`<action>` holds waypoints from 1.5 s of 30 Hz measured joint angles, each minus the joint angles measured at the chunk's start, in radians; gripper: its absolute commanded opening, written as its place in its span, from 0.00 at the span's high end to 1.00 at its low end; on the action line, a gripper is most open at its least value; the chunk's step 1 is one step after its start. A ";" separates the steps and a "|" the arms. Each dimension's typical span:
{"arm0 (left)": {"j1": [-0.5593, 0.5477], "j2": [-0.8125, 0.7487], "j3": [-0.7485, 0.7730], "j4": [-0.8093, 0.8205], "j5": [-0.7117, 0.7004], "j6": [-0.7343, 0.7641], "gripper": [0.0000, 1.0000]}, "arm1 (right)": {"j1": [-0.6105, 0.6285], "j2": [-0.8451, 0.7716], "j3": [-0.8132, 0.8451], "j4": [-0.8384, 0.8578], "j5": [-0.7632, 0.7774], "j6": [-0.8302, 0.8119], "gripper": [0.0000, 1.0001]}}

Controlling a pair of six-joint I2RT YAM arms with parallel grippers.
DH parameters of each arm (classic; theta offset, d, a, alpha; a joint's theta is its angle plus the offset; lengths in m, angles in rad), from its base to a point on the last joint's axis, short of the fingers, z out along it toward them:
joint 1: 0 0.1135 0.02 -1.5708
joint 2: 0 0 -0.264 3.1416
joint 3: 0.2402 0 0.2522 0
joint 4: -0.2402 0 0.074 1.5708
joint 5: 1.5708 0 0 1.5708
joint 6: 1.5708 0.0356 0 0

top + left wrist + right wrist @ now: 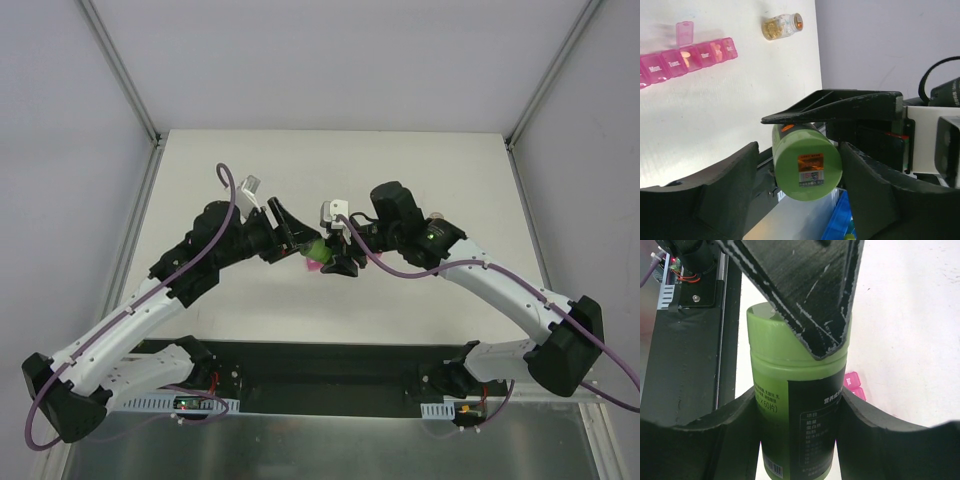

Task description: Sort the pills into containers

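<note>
right gripper (797,412) fingers sit nearest, clamped on the body of the green bottle (771,347). the bottle is held above the bench (730,110), long axis pointing across at the left gripper (799,157), which is spread wider than what looks like the cap end and straddles it. pink containers (687,55) lie flat on the bench just below the bottle, one lid (685,31) flipped up and a glass vial (782,26) standing upright near the strip's end. my read: left gripper is lined up to take the cap, with flat white bench open around the strip.
</note>
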 measured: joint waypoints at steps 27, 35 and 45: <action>0.043 0.162 0.177 -0.119 0.566 0.584 0.83 | -0.019 0.037 -0.002 -0.121 -0.334 0.039 0.93; 0.042 0.239 0.268 -0.195 0.774 0.783 0.53 | -0.013 0.047 -0.002 -0.151 -0.461 0.055 0.93; 0.041 0.183 0.310 -0.234 0.516 0.783 0.01 | 0.001 0.053 0.000 -0.071 -0.469 0.056 0.93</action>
